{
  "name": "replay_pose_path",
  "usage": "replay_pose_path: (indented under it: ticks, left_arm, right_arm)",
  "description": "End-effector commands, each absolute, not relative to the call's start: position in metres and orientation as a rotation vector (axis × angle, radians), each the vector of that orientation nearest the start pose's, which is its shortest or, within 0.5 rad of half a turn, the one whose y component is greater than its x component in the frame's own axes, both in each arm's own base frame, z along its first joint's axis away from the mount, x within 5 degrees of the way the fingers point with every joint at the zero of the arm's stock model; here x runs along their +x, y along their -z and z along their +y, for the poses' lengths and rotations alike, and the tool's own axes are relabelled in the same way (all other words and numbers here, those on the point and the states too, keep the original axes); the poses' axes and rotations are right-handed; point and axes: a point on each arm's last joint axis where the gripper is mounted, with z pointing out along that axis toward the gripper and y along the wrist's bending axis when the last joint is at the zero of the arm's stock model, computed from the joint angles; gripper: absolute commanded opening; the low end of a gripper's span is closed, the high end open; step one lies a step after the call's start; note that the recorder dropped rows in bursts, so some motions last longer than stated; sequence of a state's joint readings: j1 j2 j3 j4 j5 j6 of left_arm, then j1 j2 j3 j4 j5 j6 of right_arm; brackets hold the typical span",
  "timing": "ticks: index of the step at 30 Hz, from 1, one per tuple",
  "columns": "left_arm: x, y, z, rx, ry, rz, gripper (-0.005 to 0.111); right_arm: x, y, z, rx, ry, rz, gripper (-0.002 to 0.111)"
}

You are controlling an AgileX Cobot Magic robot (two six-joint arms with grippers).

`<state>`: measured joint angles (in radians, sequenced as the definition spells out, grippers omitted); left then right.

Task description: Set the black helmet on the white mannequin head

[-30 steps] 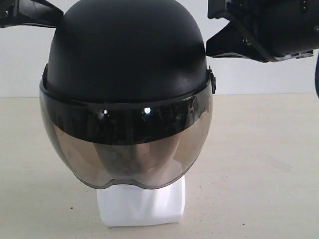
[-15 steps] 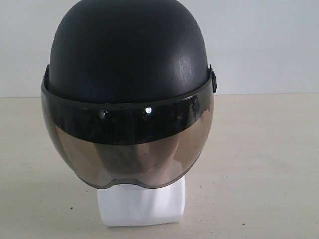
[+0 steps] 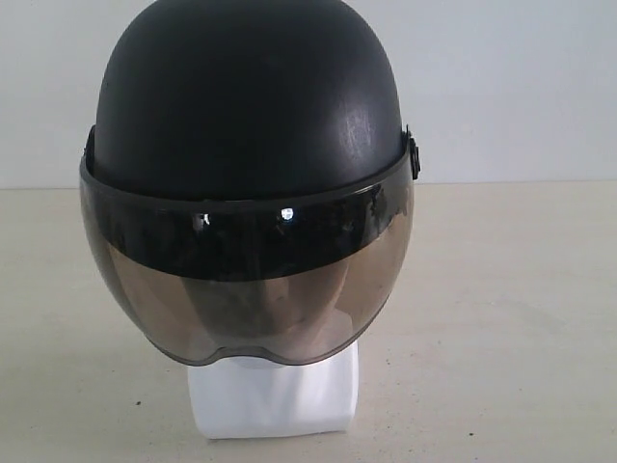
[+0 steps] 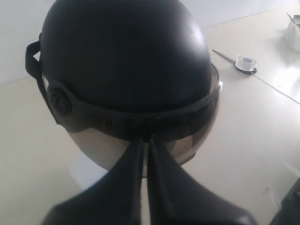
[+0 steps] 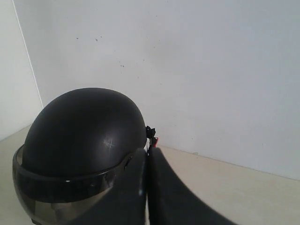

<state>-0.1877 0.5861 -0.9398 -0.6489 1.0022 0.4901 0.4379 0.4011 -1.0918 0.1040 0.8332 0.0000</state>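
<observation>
The black helmet (image 3: 246,106) sits on the white mannequin head, whose blocky base (image 3: 273,397) shows below the smoky visor (image 3: 246,280); a face shows dimly through the visor. Neither arm appears in the exterior view. In the left wrist view the helmet (image 4: 124,56) fills the upper picture and my left gripper (image 4: 146,143) is shut, empty, tips just short of the visor rim. From the right wrist camera the helmet (image 5: 84,131) lies beside my right gripper (image 5: 148,152), also shut and holding nothing. A small red buckle (image 5: 155,139) peeks behind the helmet.
The beige table (image 3: 501,318) runs back to a white wall (image 3: 511,87). A small roll of tape (image 4: 246,63) with a thin tool beside it lies off to one side, and a white container (image 4: 294,35) stands at the edge of the left wrist view.
Both grippers, which were beside the top of the helmet a second ago, have left the exterior view. The helmet stays on the head.
</observation>
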Motion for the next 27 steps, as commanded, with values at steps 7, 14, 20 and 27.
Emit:
replay_pose_path:
  ticks: [7,14,20,27]
  left_arm:
    - [0.063,-0.402,-0.060,0.618,0.617,1.906,0.004]
    - [0.029,-0.422,-0.029,0.526,0.253,1.857,0.004]
    - [-0.043,-0.433,0.019,0.131,0.001,1.675,0.004]
    - [-0.082,-0.420,0.026,0.034,-0.105,1.542,0.004]
  right_arm:
    - [0.002,-0.457,0.008,-0.358,-0.446,1.587,0.000]
    - [0.002,-0.457,0.008,-0.358,-0.446,1.587,0.000]
    - [0.002,-0.457,0.008,-0.358,-0.446,1.587,0.000]
    - [0.002,-0.457,0.008,-0.358,-0.446,1.587,0.000]
